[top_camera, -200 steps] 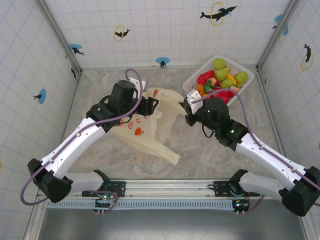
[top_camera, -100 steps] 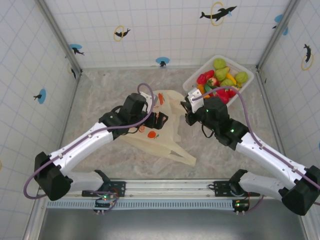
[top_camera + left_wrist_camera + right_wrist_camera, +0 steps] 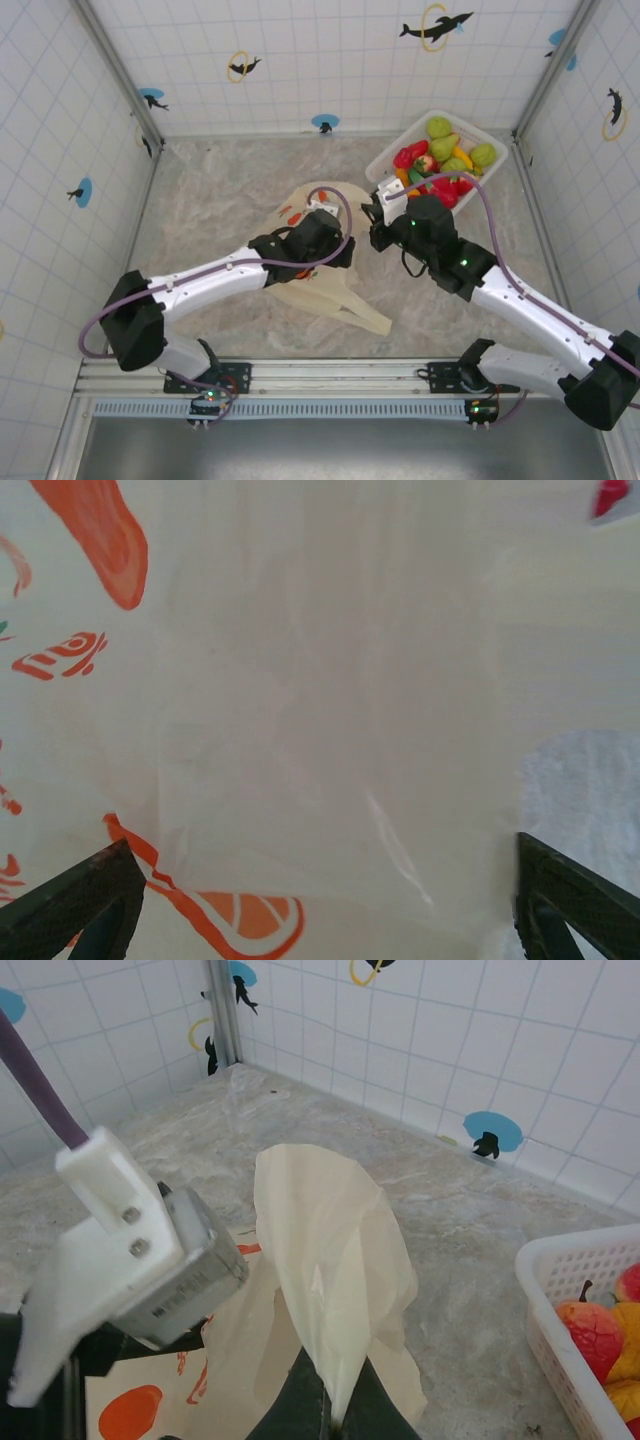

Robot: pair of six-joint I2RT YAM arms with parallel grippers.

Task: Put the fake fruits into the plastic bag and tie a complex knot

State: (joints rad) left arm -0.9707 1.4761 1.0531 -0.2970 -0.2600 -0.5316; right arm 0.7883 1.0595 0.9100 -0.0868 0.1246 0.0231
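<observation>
On the table in the top view, the plastic bag [image 3: 315, 297] lies under the left gripper [image 3: 338, 252], and the right gripper [image 3: 376, 215] holds its edge. The fake fruits [image 3: 445, 160] sit in the basket [image 3: 400, 140]. The left wrist view shows the fingers [image 3: 75, 905] spread wide just above the bag. In the right wrist view, closed jaws pinch the bag's raised handle loop [image 3: 330, 1250].

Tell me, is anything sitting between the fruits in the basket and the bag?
Yes. The right gripper, shut on an edge of the plastic bag, sits between the basket of fake fruits and the bag. The open left gripper also hangs over the bag.
</observation>
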